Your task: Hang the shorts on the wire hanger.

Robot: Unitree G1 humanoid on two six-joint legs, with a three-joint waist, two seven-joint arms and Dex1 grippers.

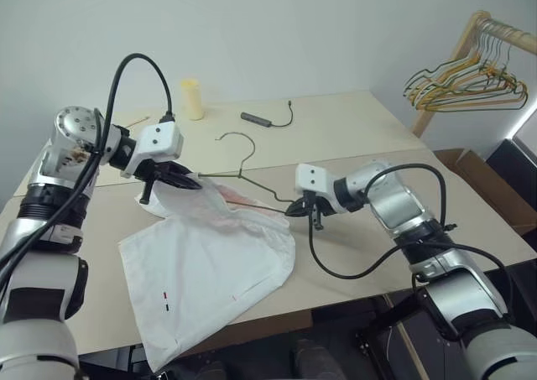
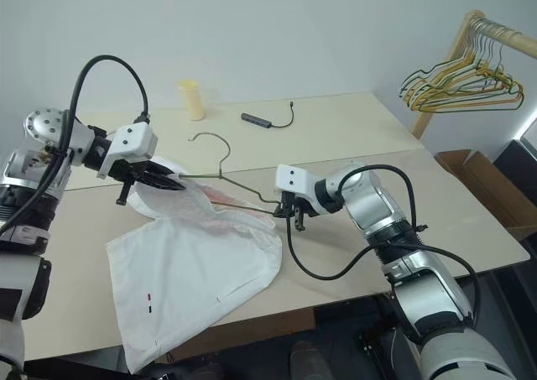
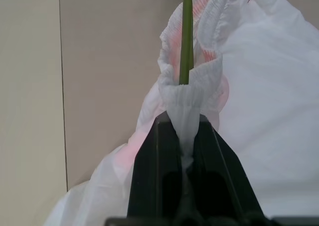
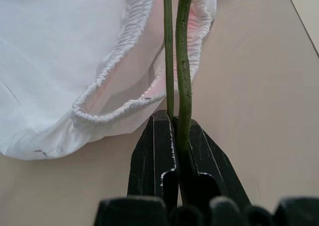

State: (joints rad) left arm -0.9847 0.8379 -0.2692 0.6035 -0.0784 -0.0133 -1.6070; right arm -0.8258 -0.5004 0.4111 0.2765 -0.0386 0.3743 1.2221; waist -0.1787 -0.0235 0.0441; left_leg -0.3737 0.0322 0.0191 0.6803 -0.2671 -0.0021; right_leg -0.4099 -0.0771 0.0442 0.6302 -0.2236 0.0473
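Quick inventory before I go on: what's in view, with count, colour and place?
shorts: one, white, on the near table, waistband lifted
wire hanger: one, olive green, held over the shorts
table: two, beige, side by side
cup: one, pale yellow, far table
cabled adapter: one, dark, far table
hanger bunch: yellow, green, tan, on a wooden rack
left gripper: jaws shut on the waistband
right gripper: jaws shut on the hanger's end

A plain test room, lab-like: bare pale walls, a beige bench (image 1: 352, 128) made of two tops pushed together, a loose cable adapter (image 1: 257, 120), a wooden clothes rail (image 1: 470, 44) with spare coloured hangers (image 1: 470, 82), and a cardboard box (image 1: 487, 183) on the floor
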